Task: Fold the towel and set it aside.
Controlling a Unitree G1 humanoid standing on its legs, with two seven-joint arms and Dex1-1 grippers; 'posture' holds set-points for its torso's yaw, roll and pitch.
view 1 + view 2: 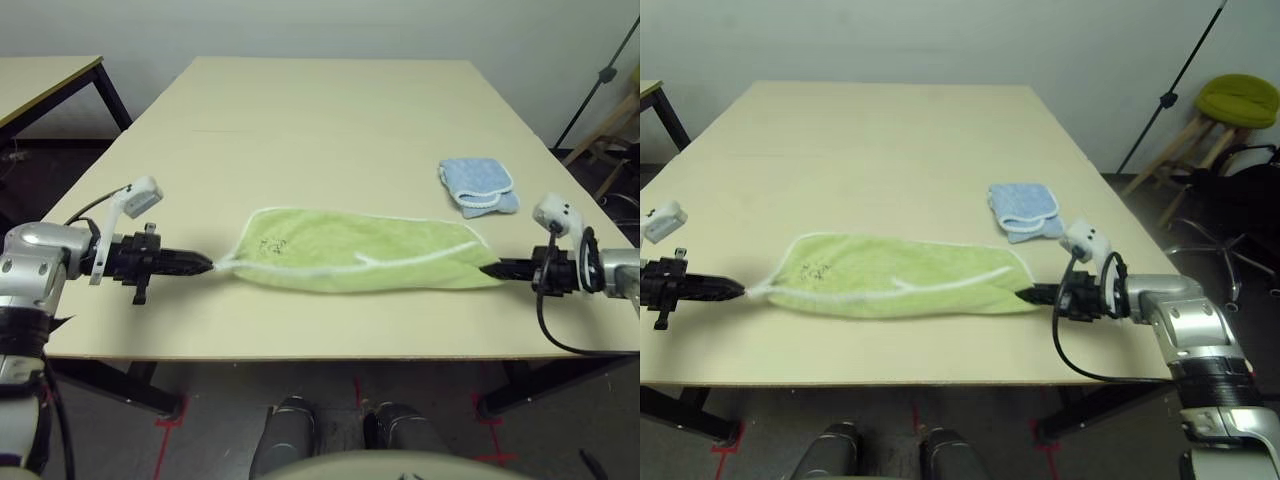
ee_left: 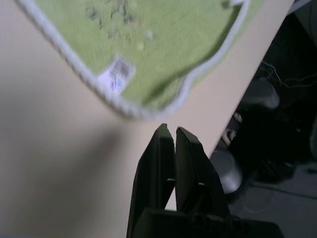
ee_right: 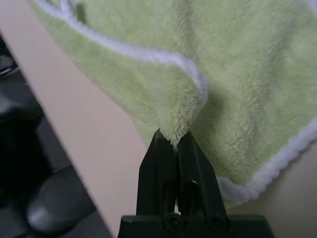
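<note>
Pale counter [image 1: 330,110] carries the towel [image 1: 360,252] folded near its front edge, long axis running left to right between the arms. Left claw [image 2: 171,135] is closed at its left corner. Right claw [image 3: 173,139] pinches its right corner.

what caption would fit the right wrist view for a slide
Right gripper shut on a corner of the green towel, which lies folded on the table.
</note>
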